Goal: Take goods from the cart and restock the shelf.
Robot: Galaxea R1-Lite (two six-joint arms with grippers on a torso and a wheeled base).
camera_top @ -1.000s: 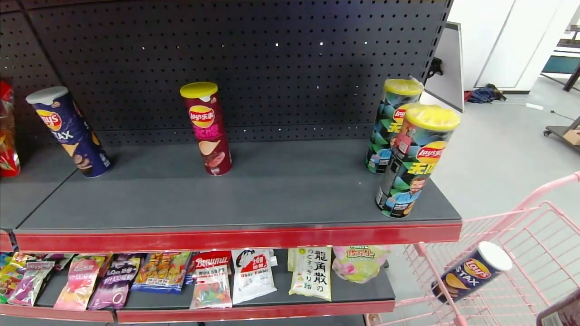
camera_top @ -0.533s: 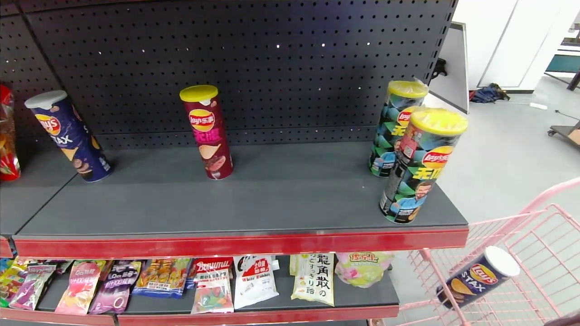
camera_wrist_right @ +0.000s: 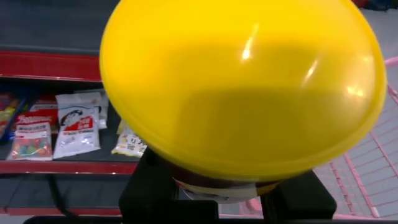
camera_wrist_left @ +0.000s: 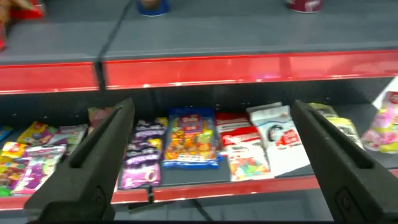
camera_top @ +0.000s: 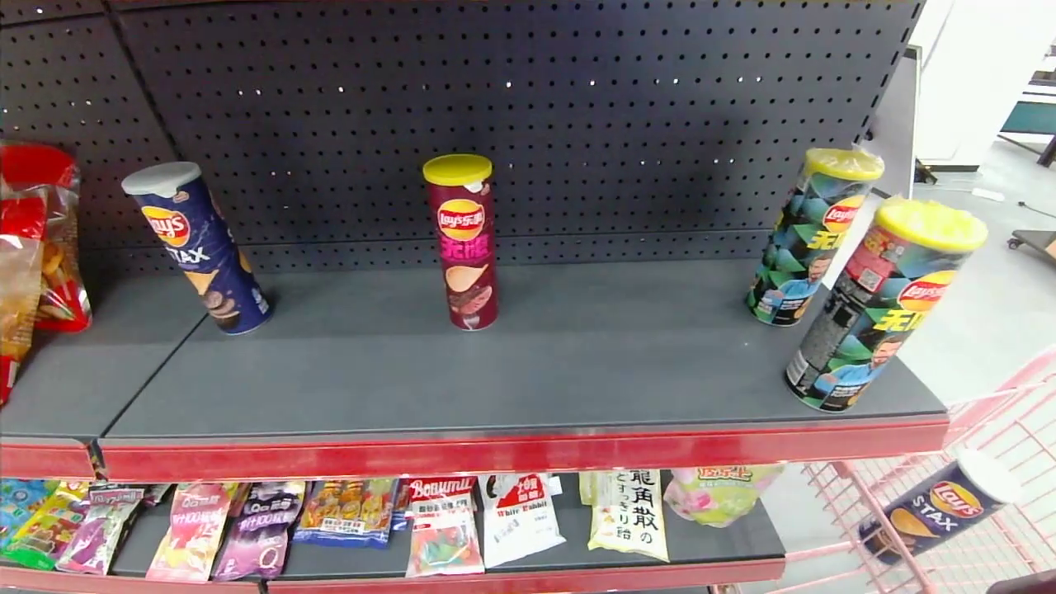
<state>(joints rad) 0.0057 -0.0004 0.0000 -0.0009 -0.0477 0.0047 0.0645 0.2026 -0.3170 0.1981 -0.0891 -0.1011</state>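
held item: round canister with glossy yellow plastic lid (camera_wrist_right: 242, 81), lid facing the wrist camera. The lid hides the tube, so I can't tell its colour.
right end effector (camera_wrist_right: 217, 190): dark fingers pressed onto the tube just under the lid, pinching it. I judge the grip is on the body so the base stays free to be set down.
left end effector (camera_wrist_left: 212, 109): fingers spread wide, nothing between them. It hangs in front of the flat snack bags (camera_wrist_left: 193, 140) on the lower shelf, which I read as parked out of the way.
top shelf: dark grey board with red front edge (camera_top: 528, 450).
stock: blue canister with white lid (camera_top: 196, 247) is back left. Maroon canister with yellow lid (camera_top: 464, 243) is back middle. Rear green-patterned canister (camera_top: 813, 239) and front green-patterned canister (camera_top: 887, 309) are at the right end. All stand upright with labels out, each marking a flavour row, with wide bare board between rows.
cart: pink wire cart (camera_top: 1002, 388) just beside the shelf's right end. A blue white-lidded canister lying on its side (camera_top: 940, 505) is inside, not yet restocked.
step: my guess is the held item is being carried to the top shelf.
next: set it base-down in the matching row.
risk: tall narrow tubes tip easily, and the front green-patterned canister stands near the edge.
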